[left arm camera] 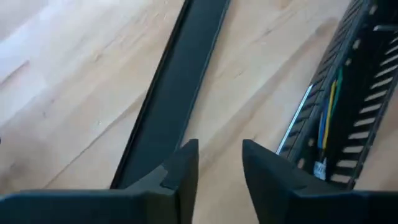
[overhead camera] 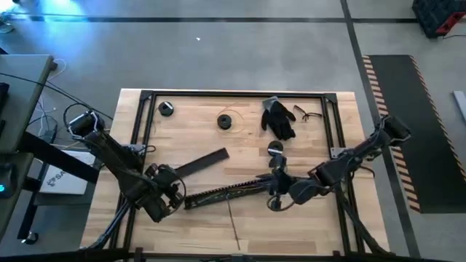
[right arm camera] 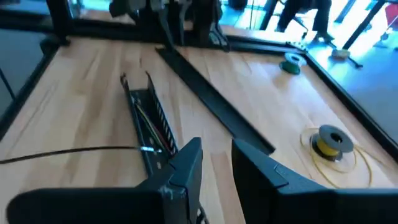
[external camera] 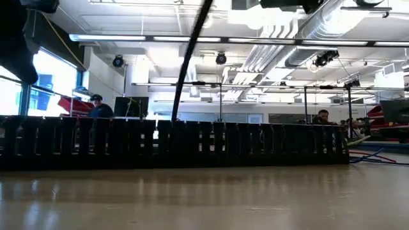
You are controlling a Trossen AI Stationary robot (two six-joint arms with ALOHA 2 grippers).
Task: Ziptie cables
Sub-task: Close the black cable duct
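Nearest the table's front edge, a thin dark strand [overhead camera: 234, 222] trails from the slotted duct [overhead camera: 226, 192]. Within the duct lie the cables [left arm camera: 326, 109]: thin, light and limp by the look of them, best gathered mid-length where they run together. The left pincer [left arm camera: 219, 163], spread and empty, hovers at one duct end; the right pincer [right arm camera: 216, 163], likewise spread, at the other. Beyond the duct on the tabletop [overhead camera: 291, 233] lie a flat black strip [overhead camera: 202, 162], spools [overhead camera: 227, 121] and a glove [overhead camera: 279, 116].
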